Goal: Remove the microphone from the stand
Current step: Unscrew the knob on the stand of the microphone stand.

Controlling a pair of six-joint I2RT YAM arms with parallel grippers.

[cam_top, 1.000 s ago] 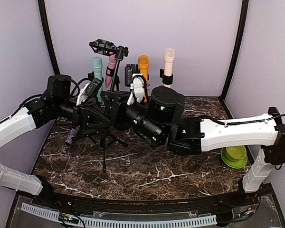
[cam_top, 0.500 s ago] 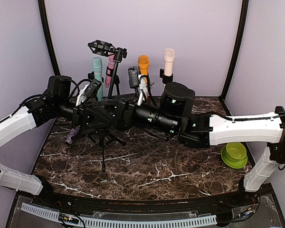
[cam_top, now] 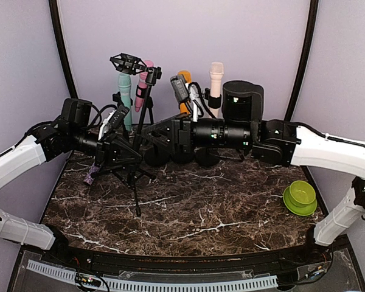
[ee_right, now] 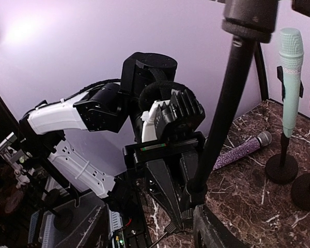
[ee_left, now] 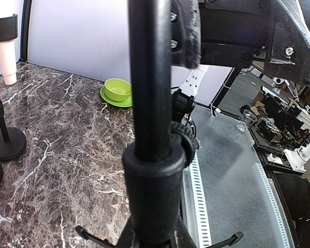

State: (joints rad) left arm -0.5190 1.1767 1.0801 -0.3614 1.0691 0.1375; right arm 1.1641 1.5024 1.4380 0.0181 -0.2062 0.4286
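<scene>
Ok so both arms are crowding in on the tripod stand [cam_top: 144,112], which is leaning a bit, its top tipping to the right. The left gripper [cam_top: 132,159] is coming at it from the left. Its jaws are clamping tight on the pole, low down, just above where the tripod's legs are splaying out. In the left wrist view that pole is filling the middle of the picture. The right gripper [cam_top: 147,135] is reaching in from the tripod's right, a little higher on the same pole. One of its pads [ee_left: 185,31] is sitting right against the pole, but I can't tell how wide those jaws are standing, only that they aren't actually gripping anything. A black shock mount [cam_top: 129,62] is riding at the top of the tripod. The purple glittery microphone [cam_top: 91,174] is lying flat on the marble worktop [cam_top: 201,210] just left of the tripod's legs, apart from both grippers. Behind the tripod, a teal mic [cam_top: 124,85], a pink mic [cam_top: 143,82], an orange mic [cam_top: 184,75] and a cream mic [cam_top: 216,73] are standing upright in their own clips. A green bowl [cam_top: 300,196] is sitting well off to the tripod's right.
</scene>
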